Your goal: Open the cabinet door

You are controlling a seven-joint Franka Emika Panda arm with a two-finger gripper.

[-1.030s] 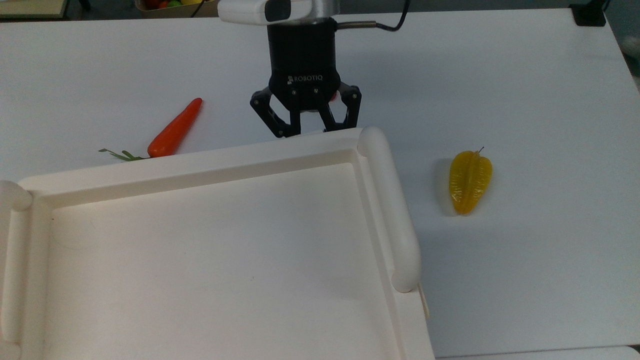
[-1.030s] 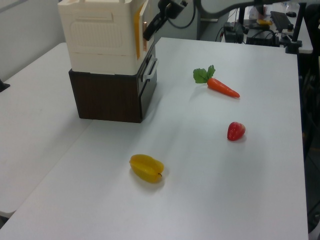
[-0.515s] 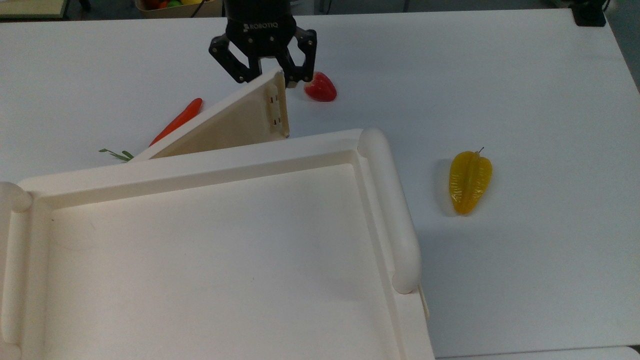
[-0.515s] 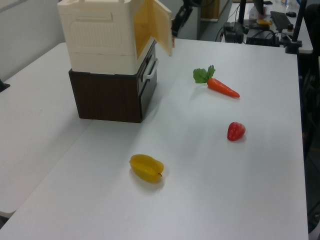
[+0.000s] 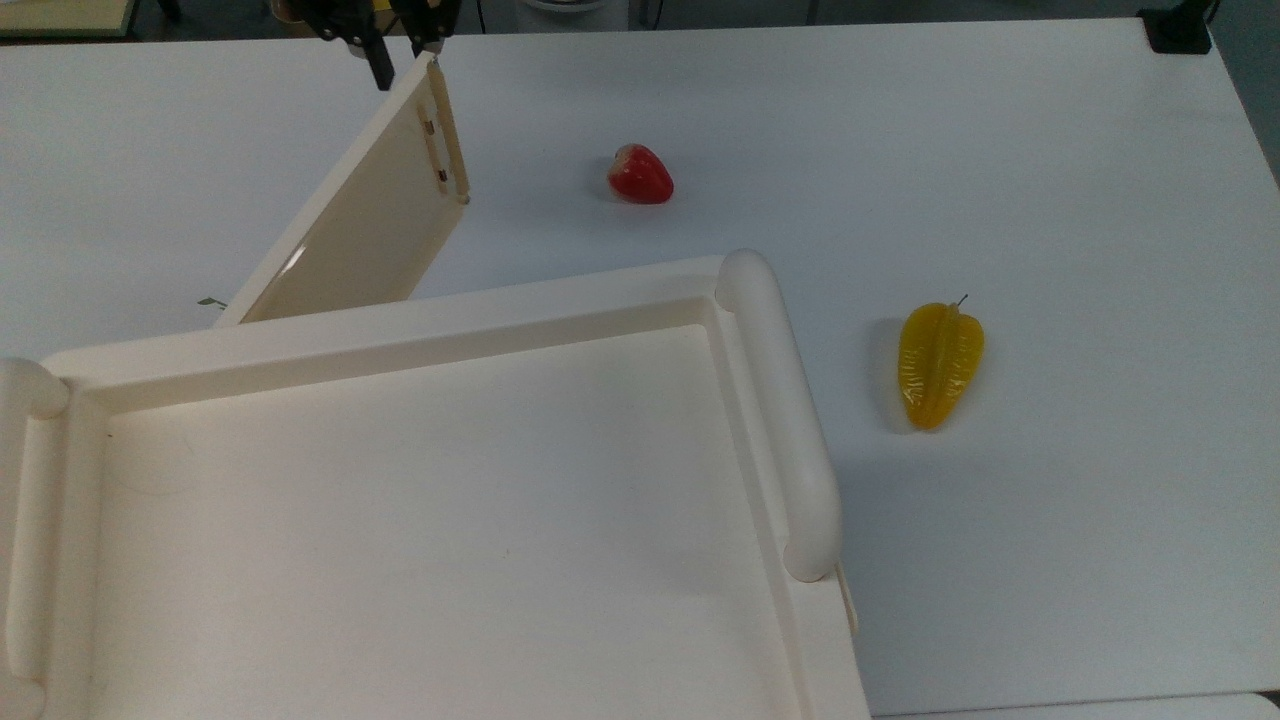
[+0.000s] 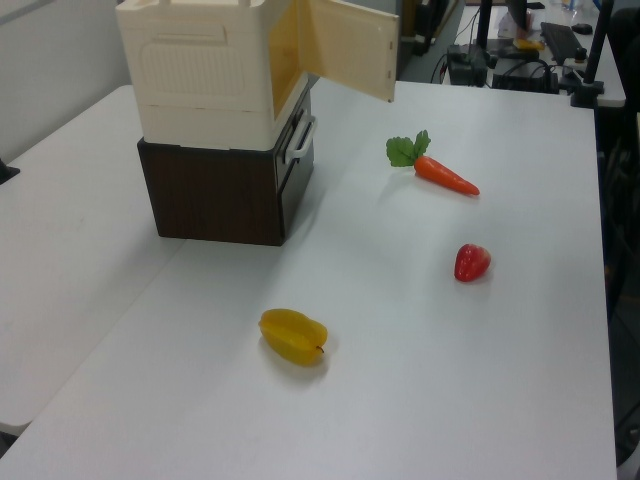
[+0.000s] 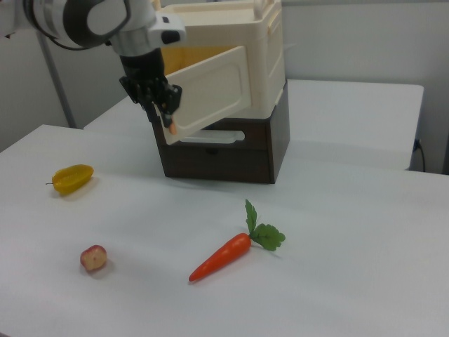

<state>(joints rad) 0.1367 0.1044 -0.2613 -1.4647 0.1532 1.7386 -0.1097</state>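
Note:
The cream-white cabinet [image 5: 770, 420] fills the lower left of the top view and stands on a dark base in the left view [image 6: 200, 80] and the right view [image 7: 270, 49]. Its cabinet door [image 5: 365, 215] is swung well out from the front, hinged at the top view's left. The door also shows in the left view [image 6: 348, 45] and the right view [image 7: 210, 88]. My black gripper [image 5: 407, 62] is at the door's free edge, open, one finger on each side of the edge. In the right view the gripper [image 7: 163, 112] hangs at the door's lower corner.
A red strawberry [image 5: 640, 175] and a yellow starfruit [image 5: 938, 362] lie on the white table. A carrot [image 6: 445, 175] lies in front of the cabinet, mostly hidden by the door in the top view. A dark brown drawer unit [image 7: 224, 158] sits under the cabinet.
The door went from shut to wide open. My gripper moved away from the cabinet front and toward the top view's left, carrying the door's free edge with it.

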